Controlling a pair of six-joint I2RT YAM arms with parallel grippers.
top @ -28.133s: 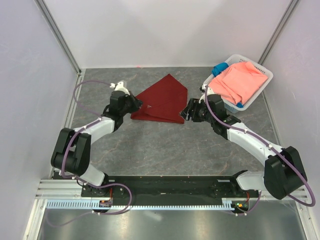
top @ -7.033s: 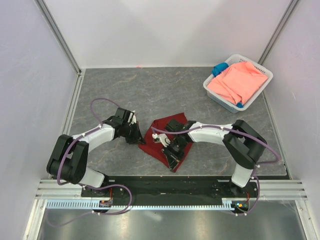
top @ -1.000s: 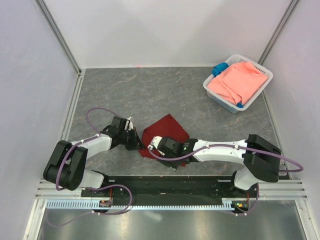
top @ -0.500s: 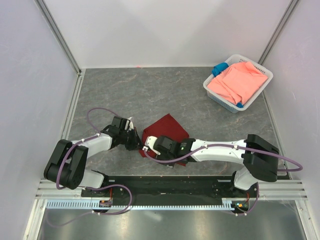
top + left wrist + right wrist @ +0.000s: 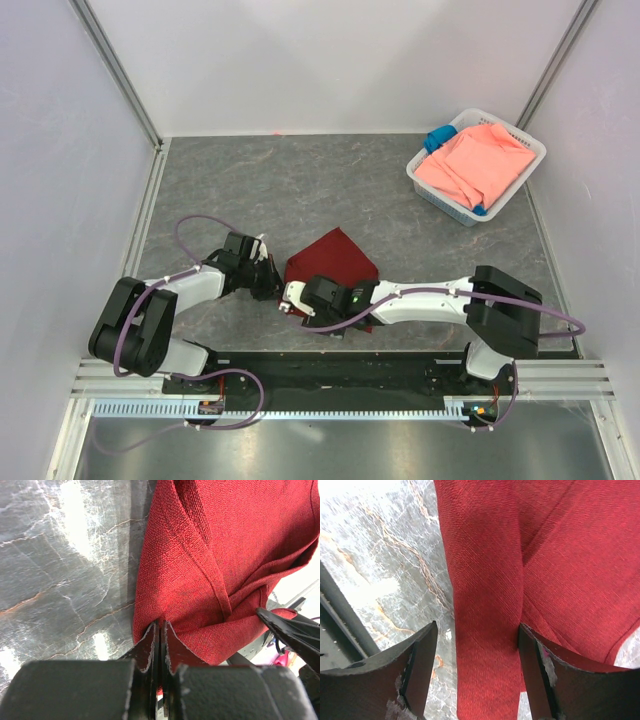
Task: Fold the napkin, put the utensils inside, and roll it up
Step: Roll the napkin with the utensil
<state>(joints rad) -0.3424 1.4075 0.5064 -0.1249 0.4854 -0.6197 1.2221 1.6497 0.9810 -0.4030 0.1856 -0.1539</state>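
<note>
Our left end effector (image 5: pixel 160 625) is pinched shut on the near-left edge of the dark red, soft cloth napkin (image 5: pixel 200 555). A sliver of red shows between its black fingers.

Our right end effector (image 5: pixel 477 630) stands open astride a thick rolled fold of that napkin. The left finger has a strip of tabletop showing beside it, and the right finger is against the cloth. From above, both end effectors meet at the napkin's near-left corner, and the right one (image 5: pixel 295 298) covers most of that corner. We cannot tell how far the roll runs beneath it.

The folds hide whatever lies inside them, and the wrist views cut the cloth off at their edges.

The napkin (image 5: pixel 335 260) lies on the grey marbled tabletop (image 5: pixel 300 180), well apart from the white slatted plastic basket (image 5: pixel 430 190), down and to the left of it in the overhead view. That basket holds a crumpled salmon-pink cloth (image 5: pixel 478 165). A small blue cloth (image 5: pixel 438 137) pokes out at the basket's far-left corner, mostly buried.
</note>
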